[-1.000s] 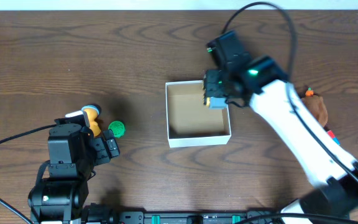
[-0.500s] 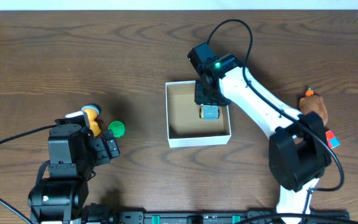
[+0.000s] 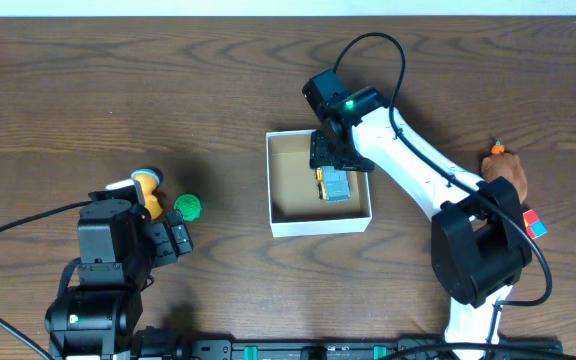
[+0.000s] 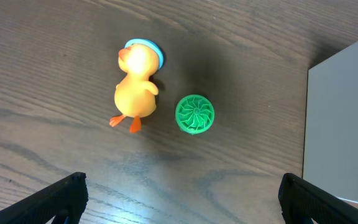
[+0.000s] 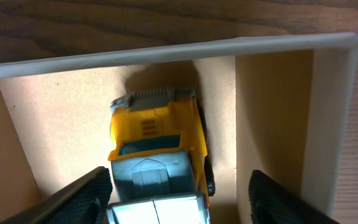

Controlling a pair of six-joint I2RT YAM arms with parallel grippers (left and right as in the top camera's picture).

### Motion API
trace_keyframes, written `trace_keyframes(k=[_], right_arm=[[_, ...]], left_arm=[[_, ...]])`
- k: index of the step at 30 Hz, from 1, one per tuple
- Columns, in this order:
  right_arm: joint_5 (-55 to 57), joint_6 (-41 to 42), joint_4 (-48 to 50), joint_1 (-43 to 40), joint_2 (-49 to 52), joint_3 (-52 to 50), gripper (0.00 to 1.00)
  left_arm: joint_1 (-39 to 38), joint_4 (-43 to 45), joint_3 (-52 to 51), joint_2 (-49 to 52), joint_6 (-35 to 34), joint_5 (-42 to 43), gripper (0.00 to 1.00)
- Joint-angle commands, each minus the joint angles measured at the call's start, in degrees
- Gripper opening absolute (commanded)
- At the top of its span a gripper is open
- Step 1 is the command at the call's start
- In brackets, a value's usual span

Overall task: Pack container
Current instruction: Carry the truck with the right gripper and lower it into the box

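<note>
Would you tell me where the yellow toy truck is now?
Overhead, the yellow toy truck lies inside the container, by its right wall, beneath the right gripper.

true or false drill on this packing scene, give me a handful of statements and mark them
1. The yellow and blue toy truck lies inside the container. True.
2. The right gripper is shut on the truck. False: it is open, its fingers spread wider than the truck below it.
3. The yellow duck is already packed in the container. False: it lies on the table outside the container, beside the green disc.
4. The left gripper is open and holds nothing. True.
</note>
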Motion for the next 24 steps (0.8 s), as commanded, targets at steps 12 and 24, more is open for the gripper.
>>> trace_keyframes(k=[12, 24], right_arm=[[1.2, -12.2, 1.9, 2.1, -6.7, 1.8, 0.63], [-3.0, -25.2, 1.5, 10.9, -6.5, 0.9, 0.17]], left_arm=[[0.3, -0.2, 0.9, 0.2, -0.6, -0.5, 0.98], [0.3, -0.2, 0.9, 2.8, -0.6, -0.5, 0.98]])
